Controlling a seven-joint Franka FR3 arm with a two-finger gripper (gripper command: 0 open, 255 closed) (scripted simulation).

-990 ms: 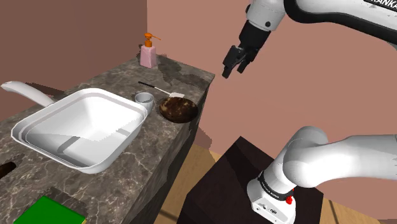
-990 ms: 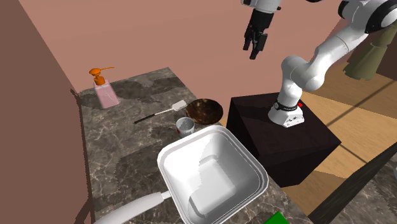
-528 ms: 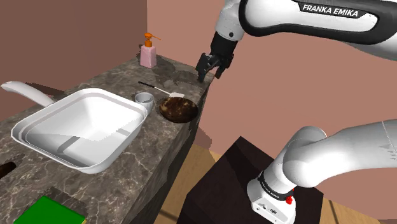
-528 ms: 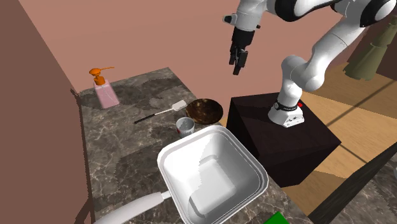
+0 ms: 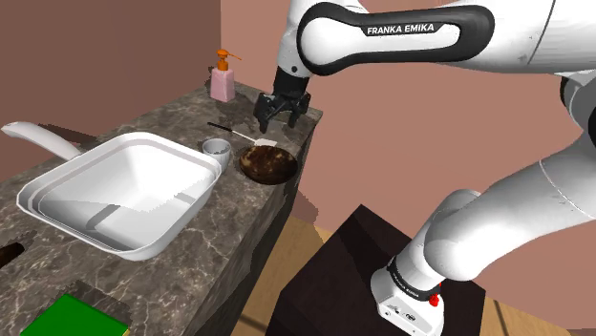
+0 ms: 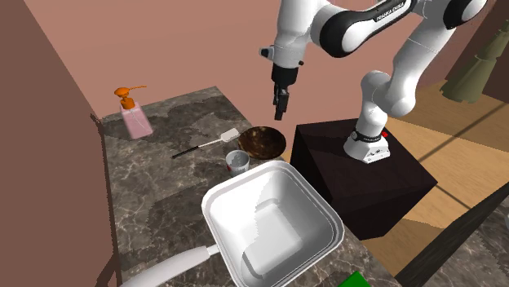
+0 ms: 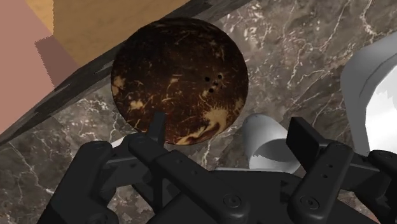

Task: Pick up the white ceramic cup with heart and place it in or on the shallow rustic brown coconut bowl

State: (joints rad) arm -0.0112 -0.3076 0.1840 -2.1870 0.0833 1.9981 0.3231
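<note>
Wrist view: white cup [image 7: 264,143] upright on the marble worktop [image 7: 305,57], below my tool [image 7: 229,130], nearer one finger, untouched. Tool spread, holding nothing. Brown bowl [image 7: 178,79] just beside the cup, under the other finger. White pan to the right of the cup.

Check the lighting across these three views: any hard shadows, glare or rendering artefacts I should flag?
Shoulder view: a shadow with a jagged, stair-stepped edge crosses the inside of the white pan. Second exterior view: the same sawtooth shadow there. Wrist view: flat light, no glare on the brown bowl; the black open hand covers part of the white cup.
</note>
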